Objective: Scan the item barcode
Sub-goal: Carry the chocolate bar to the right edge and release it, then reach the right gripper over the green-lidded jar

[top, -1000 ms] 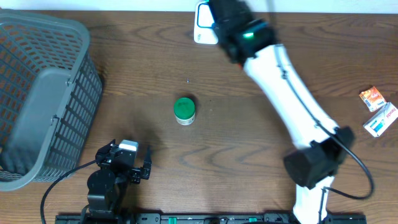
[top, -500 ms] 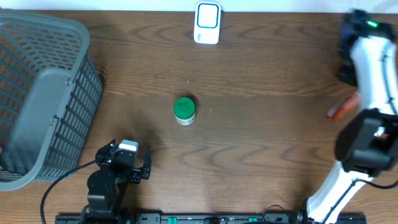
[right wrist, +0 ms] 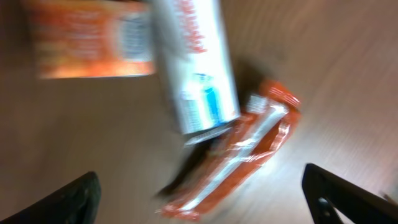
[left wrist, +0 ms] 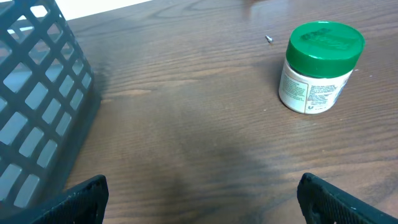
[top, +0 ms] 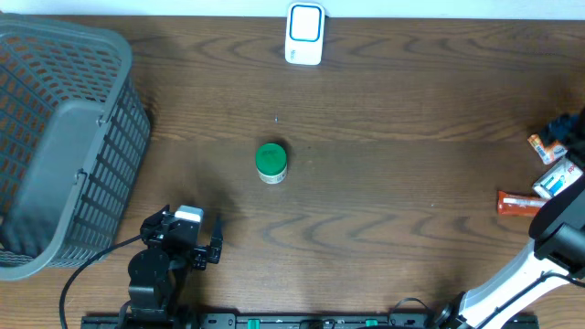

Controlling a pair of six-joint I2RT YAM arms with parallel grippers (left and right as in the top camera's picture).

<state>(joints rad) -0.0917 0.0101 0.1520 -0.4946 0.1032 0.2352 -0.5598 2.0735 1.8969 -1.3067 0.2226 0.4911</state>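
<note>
Overhead view: brown wood-grain tabletop (top: 402,100) carries a white rectangular barcode scanner (top: 304,34) at the top centre edge. A small white jar with a green lid (top: 271,163) stands upright near the middle, well apart from the scanner. A grey plastic mesh basket (top: 119,155) fills the upper left. The left arm (top: 169,251) sits at the lower left, below and left of the jar. At the right edge three items lie close together: a small orange box (top: 547,144), a white carton with a blue end (top: 556,181) just below it, and a flat orange-red foil packet (top: 517,203) lower and further left. The right arm (top: 559,236) rises along that edge beside them.

Left wrist view: the left fingers (left wrist: 81,198) show in the two bottom corners, spread wide with only bare tabletop between them. The jar stands at upper right, the basket wall at left.

Right wrist view, blurred: the right fingers (right wrist: 68,198) show in the bottom corners, released and wide apart, grasping nothing. The foil packet lies on the tabletop above the gap between them, its upper end meeting the white carton; the orange box is at upper left.
</note>
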